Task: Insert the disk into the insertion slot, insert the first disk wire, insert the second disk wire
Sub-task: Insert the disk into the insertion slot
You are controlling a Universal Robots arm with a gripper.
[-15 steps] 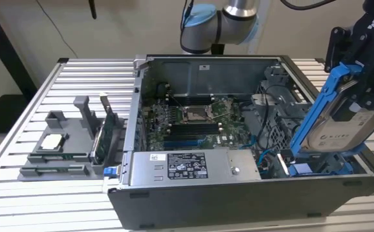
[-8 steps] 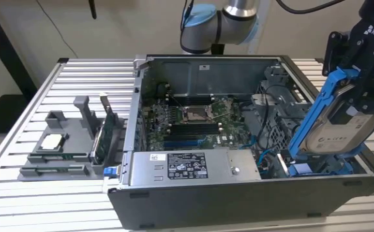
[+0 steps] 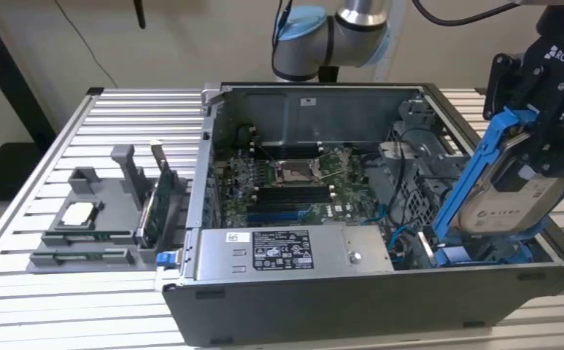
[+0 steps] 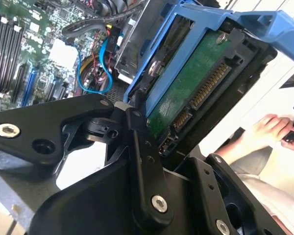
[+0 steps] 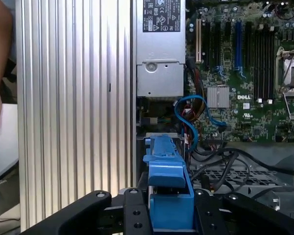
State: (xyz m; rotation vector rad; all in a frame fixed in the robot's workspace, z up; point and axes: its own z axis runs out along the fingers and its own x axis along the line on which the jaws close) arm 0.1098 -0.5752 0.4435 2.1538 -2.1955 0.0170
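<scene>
Disk (image 3: 511, 195) clamped in the gripper (image 3: 540, 142), tilted steeply at the case's (image 3: 360, 299) corner.
Exterior view: the arm (image 3: 352, 29) reaches from the top edge towards the exterior view's right, the disk's low end inside the case. Second wrist view: fingers (image 4: 139, 147) pinch the disk (image 4: 191, 93), green circuit side showing. First wrist view: disk (image 5: 165, 183) edge-on between the fingers, beside the cables.
</scene>
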